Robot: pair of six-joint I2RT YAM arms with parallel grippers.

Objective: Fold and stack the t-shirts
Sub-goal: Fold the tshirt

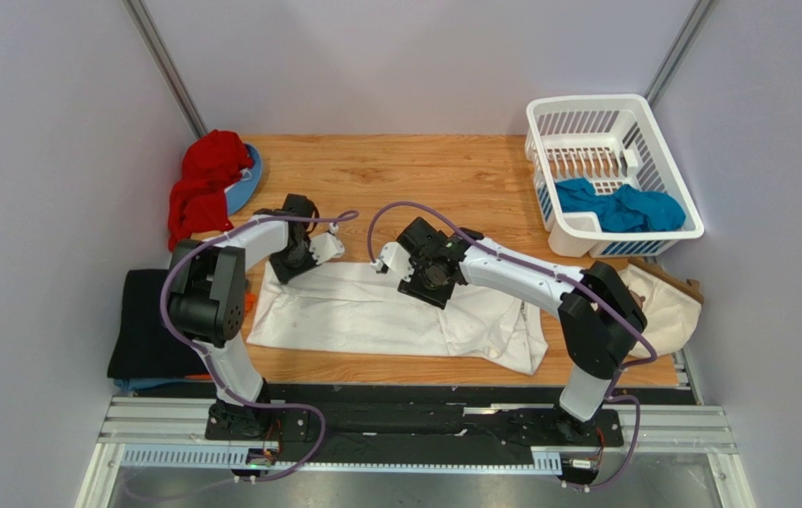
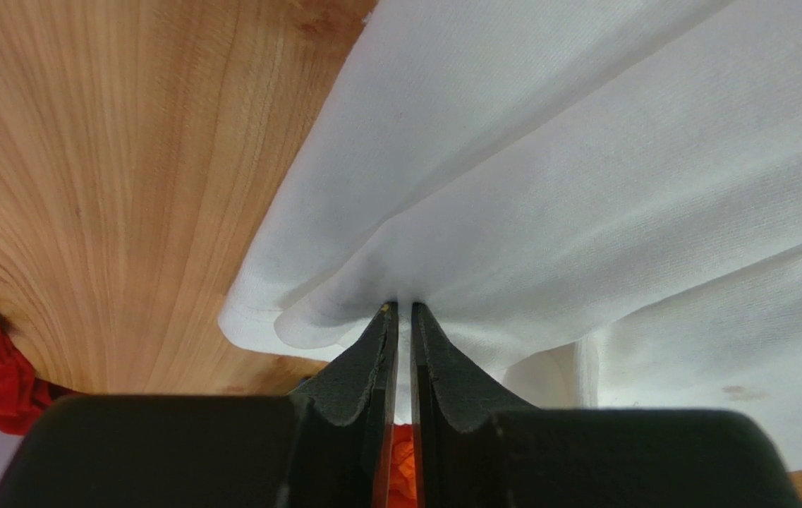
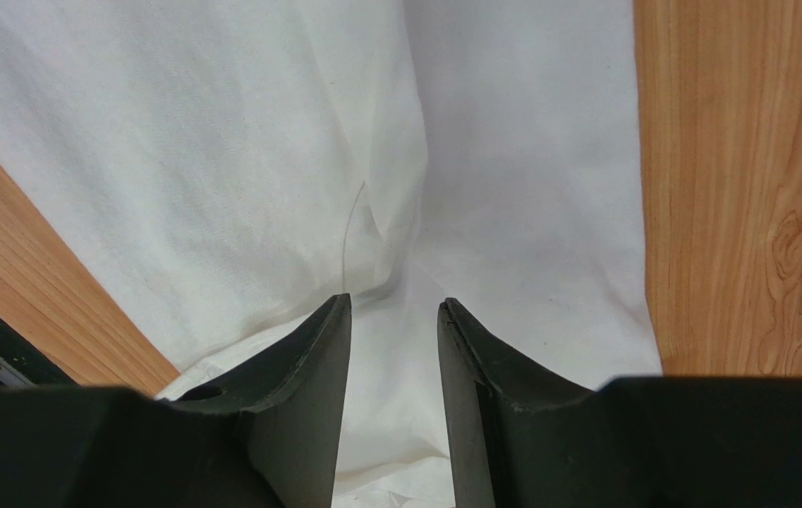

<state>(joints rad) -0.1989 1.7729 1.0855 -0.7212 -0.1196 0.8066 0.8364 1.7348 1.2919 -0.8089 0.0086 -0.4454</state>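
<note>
A white t-shirt (image 1: 394,312) lies spread across the wooden table (image 1: 426,169). My left gripper (image 1: 329,249) is at its back left corner, shut on a lifted fold of the white cloth (image 2: 585,159), which is pinched between the narrow jaws of that gripper (image 2: 401,307). My right gripper (image 1: 386,265) is at the shirt's back edge near the middle. In its wrist view this gripper (image 3: 394,302) has its jaws apart over the white cloth (image 3: 214,159), which shows through the gap. A teal t-shirt (image 1: 619,207) lies in the basket. A black one (image 1: 145,323) lies folded at the left edge, with a bit of orange cloth (image 1: 252,302) beside it.
A white plastic basket (image 1: 585,116) stands at the back right. A red cloth (image 1: 204,185) is heaped at the back left on a blue thing (image 1: 250,178). A cream bag (image 1: 672,302) lies at the right edge.
</note>
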